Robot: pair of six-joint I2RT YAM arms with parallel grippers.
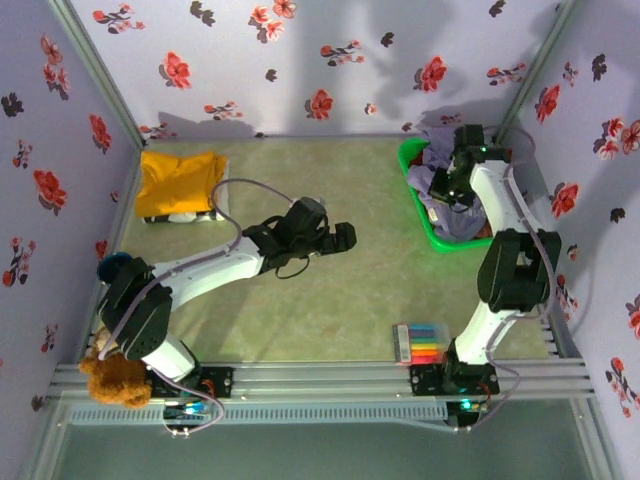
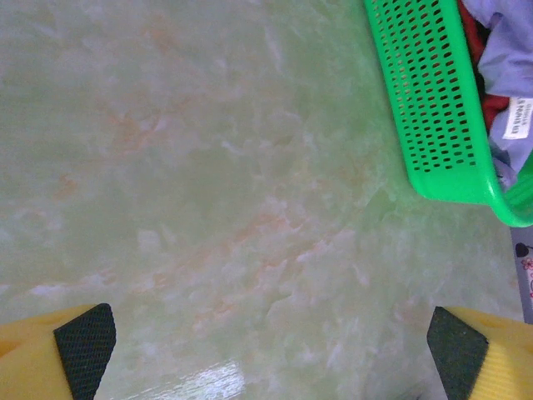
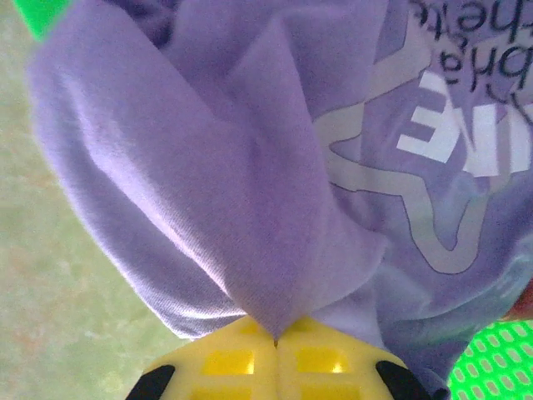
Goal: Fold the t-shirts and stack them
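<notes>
shirt print: the lavender t-shirt (image 3: 250, 167) has chunky white block letters (image 3: 466, 137) on its chest. One looks like an "E"; the word is cut off by a fold, so no full read.
second line: thin dark lettering (image 3: 466, 50) right beside the white letters, maybe "the", otherwise too crumpled to read.
tag: small white tag (image 2: 518, 118) on purple cloth inside the green basket (image 2: 425, 100), near its side wall. The dark print on it is too tiny to read.
</notes>
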